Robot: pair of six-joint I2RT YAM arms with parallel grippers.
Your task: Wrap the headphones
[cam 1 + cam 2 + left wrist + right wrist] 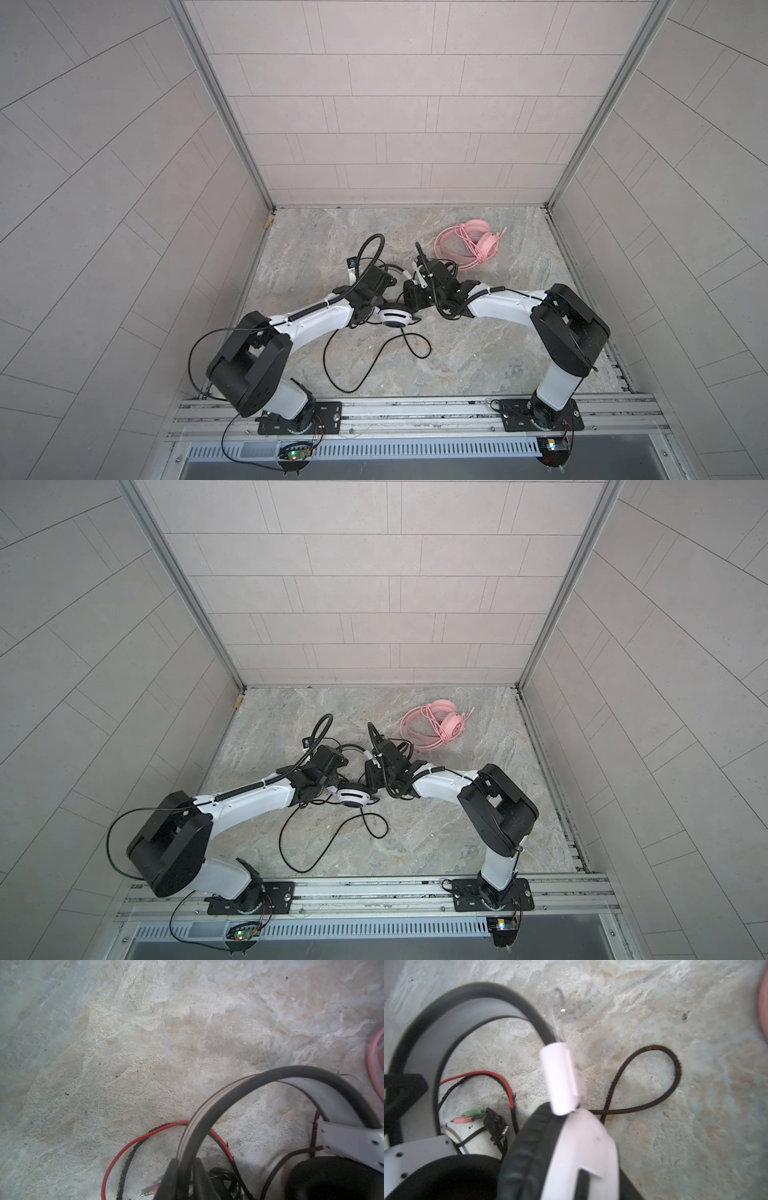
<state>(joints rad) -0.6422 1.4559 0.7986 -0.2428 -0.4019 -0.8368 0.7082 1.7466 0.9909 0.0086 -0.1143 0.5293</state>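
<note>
The white-and-black headphones (395, 319) (353, 798) lie mid-table between my two grippers, and their thin black cable (353, 374) loops toward the front. In the left wrist view my left gripper (185, 1169) straddles the black headband (270, 1078), its fingers closed on it. My right gripper (415, 293) is closed round a white ear cup (581, 1147), which fills the right wrist view and hides most of the fingers. The white end piece of the headband joins that cup from above. The pink headphones (469, 245) (434, 727) lie at the back right with their cable wound on them.
A red wire (128, 1147) and a braided black cable loop (670, 1068) lie under the headband. Green (474, 1113) and pink (463, 1120) jack plugs rest beside a knotted cable bundle. Tiled walls close in the left, right and back sides.
</note>
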